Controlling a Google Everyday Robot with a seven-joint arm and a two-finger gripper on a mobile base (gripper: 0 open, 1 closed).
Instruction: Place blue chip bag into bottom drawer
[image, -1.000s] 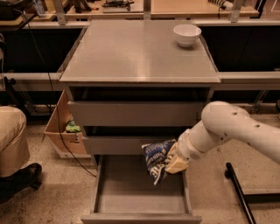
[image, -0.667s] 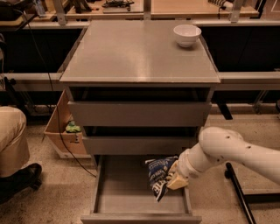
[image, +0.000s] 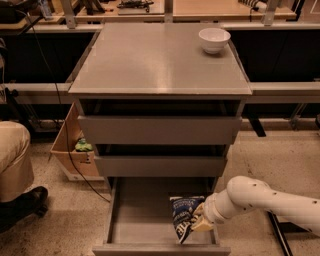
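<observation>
Camera view: tool (image: 199, 223) holds blue chip bag (image: 182, 214) in bottom drawer (image: 141, 216), bowl (image: 214, 40) above.

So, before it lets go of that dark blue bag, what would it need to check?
1. Grey metal bottom drawer pulled open: ok.
2. Crinkly dark-blue chip bag within the drawer's walls: ok.
3. Gripper over the drawer's right side, fingers shut on the bag: ok.
4. Bag resting on the drawer floor: cannot tell.
5. White round bowl on the cabinet top, clear of the arm: ok.
</observation>
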